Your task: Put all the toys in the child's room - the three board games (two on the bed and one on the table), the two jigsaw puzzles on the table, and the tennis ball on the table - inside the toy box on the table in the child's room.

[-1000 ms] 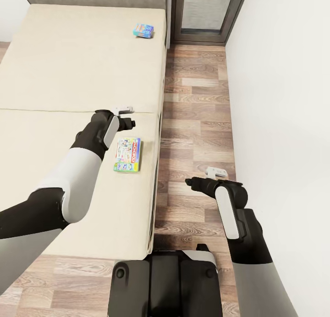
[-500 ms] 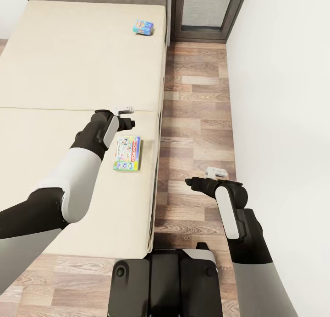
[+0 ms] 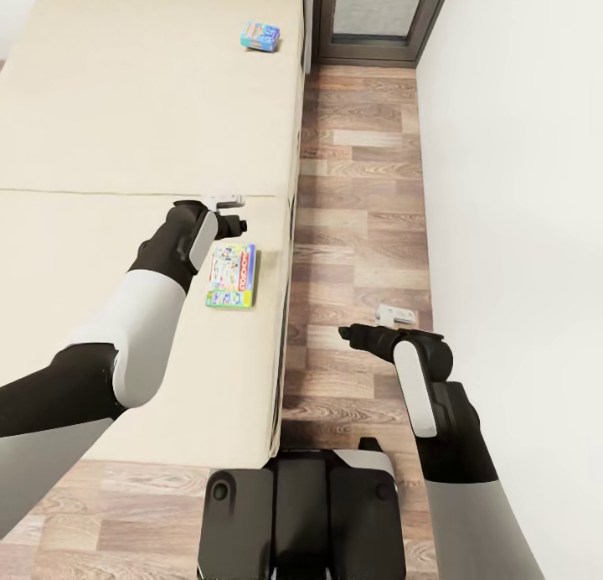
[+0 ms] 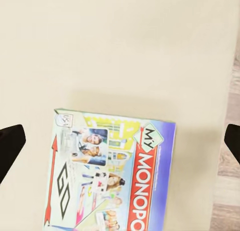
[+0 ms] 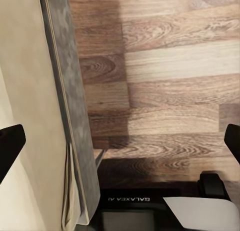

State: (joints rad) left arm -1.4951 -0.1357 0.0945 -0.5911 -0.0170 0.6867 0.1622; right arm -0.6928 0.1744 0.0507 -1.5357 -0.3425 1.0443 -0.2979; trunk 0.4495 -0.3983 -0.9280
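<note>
Beige mattress of the bed point(image 3: 126, 127) carries the nearer board game point(image 3: 232, 276) just below the left gripper point(image 3: 226, 200), whose jaws stand wide apart, its long axis running along the bed's edge, while the equally open right gripper point(image 3: 394, 315) hangs over the wood floor point(image 3: 360, 186).

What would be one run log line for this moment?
left gripper: open above Monopoly board game | right gripper: open over floor | second game: on bed
</note>
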